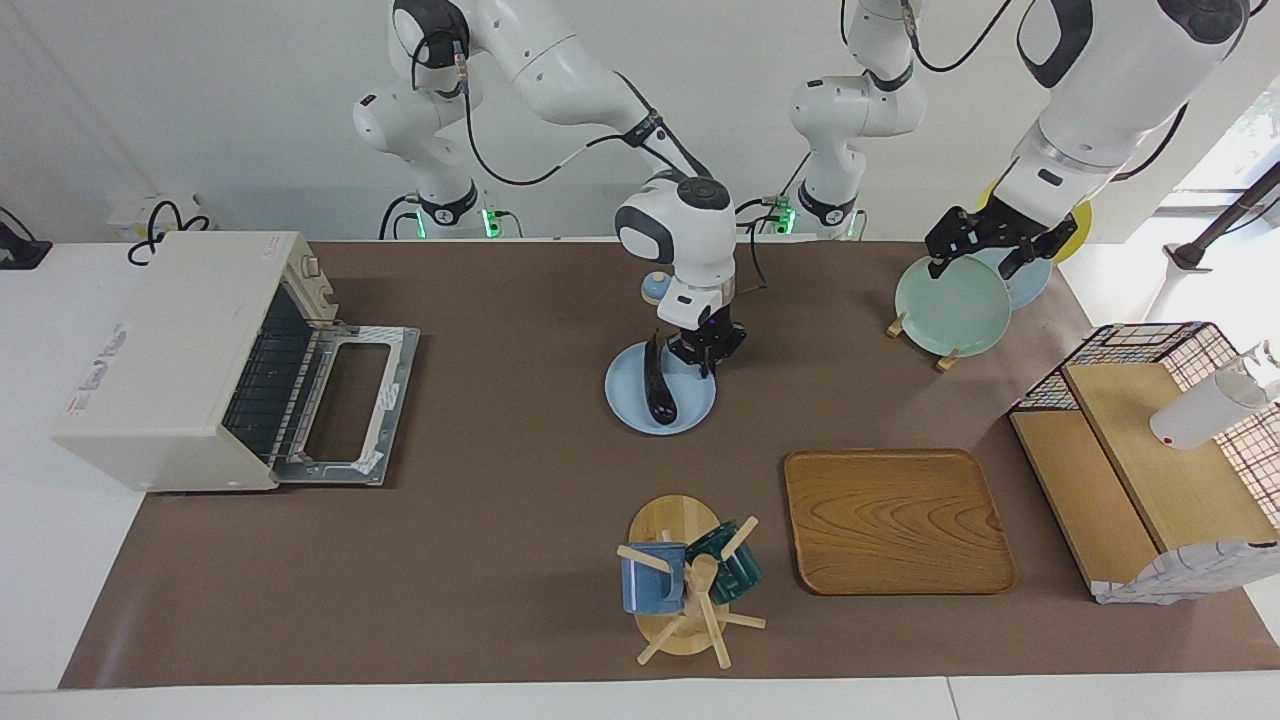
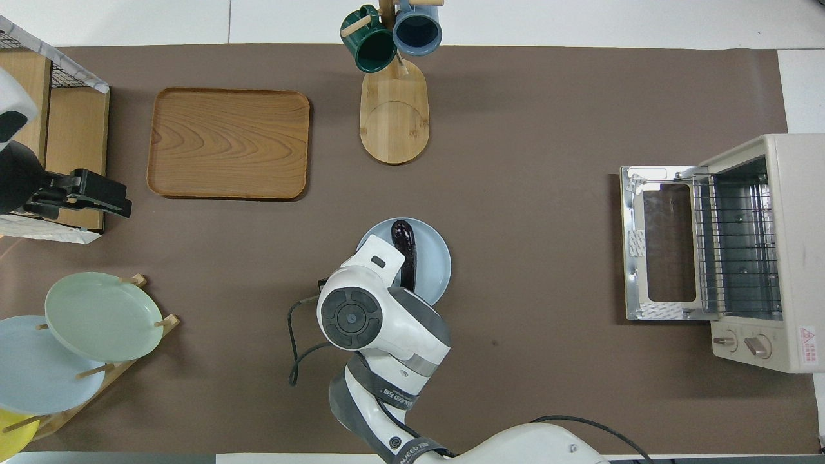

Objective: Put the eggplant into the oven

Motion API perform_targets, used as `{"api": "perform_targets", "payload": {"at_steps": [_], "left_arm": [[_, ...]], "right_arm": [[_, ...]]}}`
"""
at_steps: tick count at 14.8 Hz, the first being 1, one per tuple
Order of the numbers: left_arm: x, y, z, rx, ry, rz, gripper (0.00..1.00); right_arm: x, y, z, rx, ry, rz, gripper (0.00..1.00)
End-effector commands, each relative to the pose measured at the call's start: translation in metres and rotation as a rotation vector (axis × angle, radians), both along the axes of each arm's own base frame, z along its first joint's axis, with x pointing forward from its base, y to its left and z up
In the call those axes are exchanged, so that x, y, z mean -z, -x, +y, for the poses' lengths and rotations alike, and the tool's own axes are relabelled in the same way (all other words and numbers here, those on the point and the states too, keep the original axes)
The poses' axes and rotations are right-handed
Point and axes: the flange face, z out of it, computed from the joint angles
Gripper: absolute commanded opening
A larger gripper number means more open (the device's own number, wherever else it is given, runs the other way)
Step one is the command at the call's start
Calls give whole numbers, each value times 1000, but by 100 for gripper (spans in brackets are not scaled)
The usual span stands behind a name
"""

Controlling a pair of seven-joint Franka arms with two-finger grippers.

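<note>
Eggplant (image 1: 658, 388): on blue plate (image 1: 625, 402), right end effector (image 1: 703, 350) clenched beside its stem end, grasp unconfirmed. Left end effector (image 1: 985, 247) released, waiting. Advice: re-seat before lifting toward oven (image 1: 170, 360).

The right end effector (image 1: 703, 352) is pinching the plate rim beside the long, shiny dark purple eggplant (image 1: 657, 385) lying on the round light blue plate (image 1: 692, 405). The left end effector (image 1: 988, 248) is hanging open near the pale green plate (image 1: 950, 305).

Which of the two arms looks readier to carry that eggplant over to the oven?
The right: its pincer is down at the eggplant on the blue plate. The left pincer waits near the plate rack.
</note>
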Motion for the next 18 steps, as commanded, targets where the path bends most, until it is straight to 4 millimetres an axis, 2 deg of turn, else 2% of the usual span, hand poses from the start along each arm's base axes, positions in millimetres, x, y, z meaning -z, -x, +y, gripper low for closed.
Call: {"api": "perform_targets", "payload": {"at_steps": [1, 4, 5, 6, 8, 9, 13, 15, 16, 18], "left_arm": [[3, 3, 4, 25, -17, -3, 100], [1, 3, 10, 39, -24, -3, 100], [1, 3, 9, 41, -26, -3, 100], [1, 3, 9, 42, -26, -3, 100], [2, 3, 8, 44, -24, -3, 100], [3, 3, 7, 42, -24, -5, 100], [4, 12, 5, 37, -25, -9, 100], [3, 15, 5, 43, -25, -12, 100], [2, 14, 5, 46, -24, -18, 100], [2, 12, 5, 46, -25, -22, 100]], "right_arm": [[-3, 1, -8, -27, 23, -8, 0], [-40, -25, -17, -98, 214, 9, 0], [-47, -36, -32, -103, 277, -15, 0], [-69, -54, -65, -90, 298, -23, 0], [-91, -69, -124, -140, 351, 20, 0], [-96, -78, -169, -138, 376, 55, 0], [-116, -86, -303, -138, 429, 168, 0], [-119, -78, -354, -133, 437, 212, 0], [-113, -74, -385, -126, 432, 231, 0], [-106, -75, -421, -159, 425, 252, 0]]}}
